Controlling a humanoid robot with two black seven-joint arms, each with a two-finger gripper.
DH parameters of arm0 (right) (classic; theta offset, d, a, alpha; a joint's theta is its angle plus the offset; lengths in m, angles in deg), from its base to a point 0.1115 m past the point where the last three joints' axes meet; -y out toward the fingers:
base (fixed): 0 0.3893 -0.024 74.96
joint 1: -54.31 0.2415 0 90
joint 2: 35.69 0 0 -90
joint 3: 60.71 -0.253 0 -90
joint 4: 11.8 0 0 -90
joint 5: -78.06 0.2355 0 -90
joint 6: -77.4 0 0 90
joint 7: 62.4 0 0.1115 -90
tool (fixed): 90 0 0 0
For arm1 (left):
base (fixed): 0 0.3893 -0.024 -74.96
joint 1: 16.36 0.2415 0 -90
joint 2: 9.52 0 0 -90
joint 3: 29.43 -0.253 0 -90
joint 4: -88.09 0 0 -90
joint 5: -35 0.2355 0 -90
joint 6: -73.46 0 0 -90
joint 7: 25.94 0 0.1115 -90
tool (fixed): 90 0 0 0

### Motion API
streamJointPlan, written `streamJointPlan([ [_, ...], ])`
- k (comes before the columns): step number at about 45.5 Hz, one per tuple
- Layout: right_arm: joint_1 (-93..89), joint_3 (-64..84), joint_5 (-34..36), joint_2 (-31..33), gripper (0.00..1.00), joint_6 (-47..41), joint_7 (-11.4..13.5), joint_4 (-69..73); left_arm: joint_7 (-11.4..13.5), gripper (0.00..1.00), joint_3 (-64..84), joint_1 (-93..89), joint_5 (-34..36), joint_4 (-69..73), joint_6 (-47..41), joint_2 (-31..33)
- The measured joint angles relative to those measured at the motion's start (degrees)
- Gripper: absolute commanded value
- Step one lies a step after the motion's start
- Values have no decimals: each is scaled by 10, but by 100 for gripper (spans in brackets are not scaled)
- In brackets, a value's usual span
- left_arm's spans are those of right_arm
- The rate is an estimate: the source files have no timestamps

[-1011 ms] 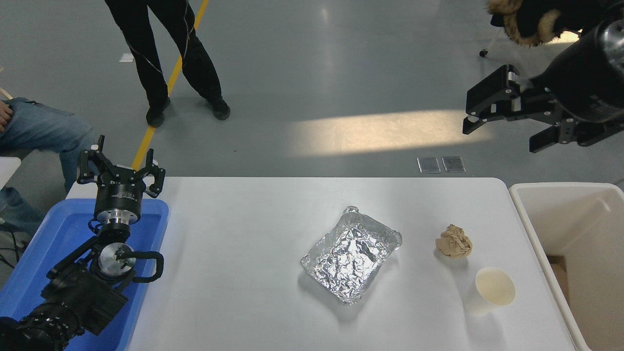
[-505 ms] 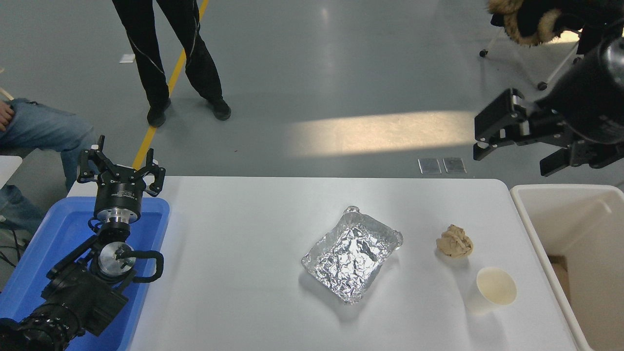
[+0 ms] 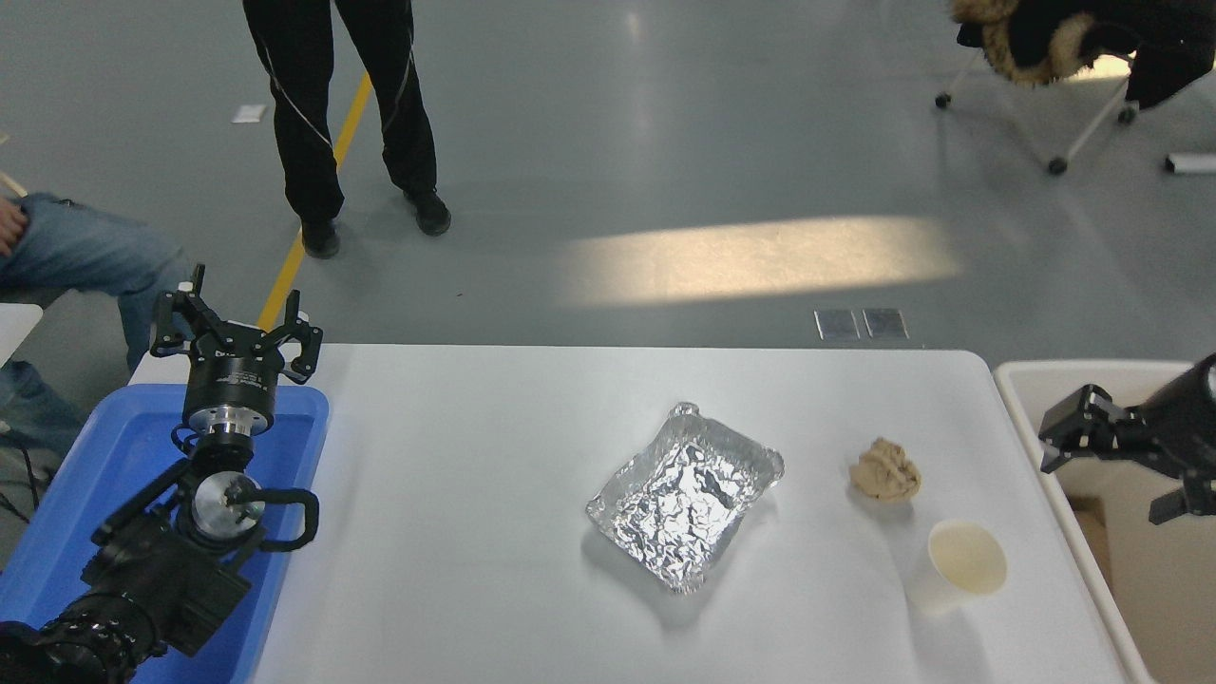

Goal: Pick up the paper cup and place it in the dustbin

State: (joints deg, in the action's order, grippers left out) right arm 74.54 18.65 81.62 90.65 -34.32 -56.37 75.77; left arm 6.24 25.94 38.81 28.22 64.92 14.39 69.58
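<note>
Foil tray (image 3: 686,494) mid-table; brown paper ball (image 3: 885,470) right of it; blue tray (image 3: 85,494) at left edge.

The paper cup (image 3: 966,563) sits upright near the table's (image 3: 475,532) right end, a crumpled brown paper ball (image 3: 885,470) just behind it and a foil tray (image 3: 686,493) further left. Right gripper (image 3: 1107,465) hangs over the dustbin (image 3: 1064,494) with fingers spread, holding nothing. Left gripper (image 3: 235,332) is parked, fingers apart, over the blue tray (image 3: 114,456). Someone stands beyond the table.

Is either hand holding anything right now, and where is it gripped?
Nothing is held. The right hand is open over the dustbin; the paper cup stands untouched.
</note>
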Motion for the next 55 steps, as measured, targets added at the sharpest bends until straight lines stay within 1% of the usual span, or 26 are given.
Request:
streamJointPlan([
  [6,-82,-47,-1,12,91,46,0,-13,0,99,0,0,0,0,0,0],
  [12,-145,-84,-1,18,91,74,0,-37,0,99,0,0,0,0,0,0],
  [26,-245,-152,-1,21,89,99,0,-95,0,99,0,0,0,0,0,0],
  [31,-278,-175,-1,17,86,105,0,-119,0,99,0,0,0,0,0,0],
  [32,-283,-178,-1,15,84,106,0,-123,0,99,0,0,0,0,0,0],
  [33,-289,-182,-1,13,77,107,0,-128,0,99,0,0,0,0,0,0],
  [36,-312,-193,-1,3,61,116,0,-146,0,99,0,0,0,0,0,0],
  [38,-325,-198,-1,-3,46,121,0,-155,0,99,0,0,0,0,0,0],
  [39,-331,-201,-1,-7,33,124,0,-160,0,99,0,0,0,0,0,0],
  [41,-343,-206,0,-13,0,129,1,-168,0,99,0,0,0,0,0,0],
  [55,-378,-230,10,-28,0,139,3,-186,0,99,0,0,0,0,0,0],
])
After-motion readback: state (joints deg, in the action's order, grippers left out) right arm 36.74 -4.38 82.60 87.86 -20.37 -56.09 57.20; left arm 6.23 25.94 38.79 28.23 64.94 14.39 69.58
